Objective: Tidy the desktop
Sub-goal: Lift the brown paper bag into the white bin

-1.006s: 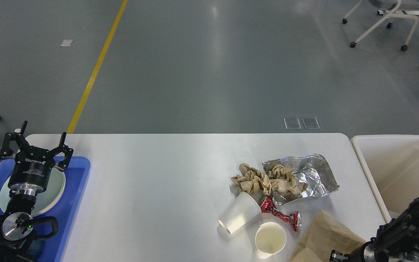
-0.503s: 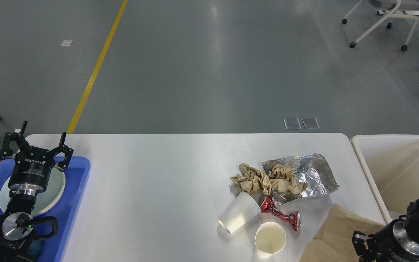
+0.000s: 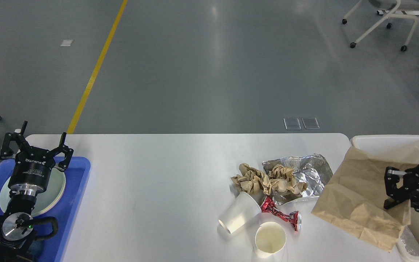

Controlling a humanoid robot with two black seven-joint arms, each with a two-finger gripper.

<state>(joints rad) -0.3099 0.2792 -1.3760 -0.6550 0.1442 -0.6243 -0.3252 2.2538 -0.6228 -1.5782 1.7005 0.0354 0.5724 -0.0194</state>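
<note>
Desktop (image 3: 166, 182), the white worktop filling the lower half of the head view, carries litter clustered toward four o'clock: crumpled brown paper (image 3: 264, 180) on a foil sheet (image 3: 313, 171), a tipped paper cup (image 3: 239, 213), an upright paper cup (image 3: 270, 239) and a red wrapper (image 3: 280, 214) between them. At three o'clock the right gripper (image 3: 398, 189) has its fingers pinched on a brown paper bag (image 3: 358, 198), which hangs lifted across the rim of the cream bin (image 3: 387, 140). At nine o'clock the left gripper (image 3: 35, 149) hovers with fingers spread wide and empty over a white plate (image 3: 55, 191) in the blue tray (image 3: 76, 203).

By my reading, the bag is being binned. Next it needs carrying fully inside the bin's walls (much of it overhangs the worktop) before letting go, then returning for the cups and paper.
</note>
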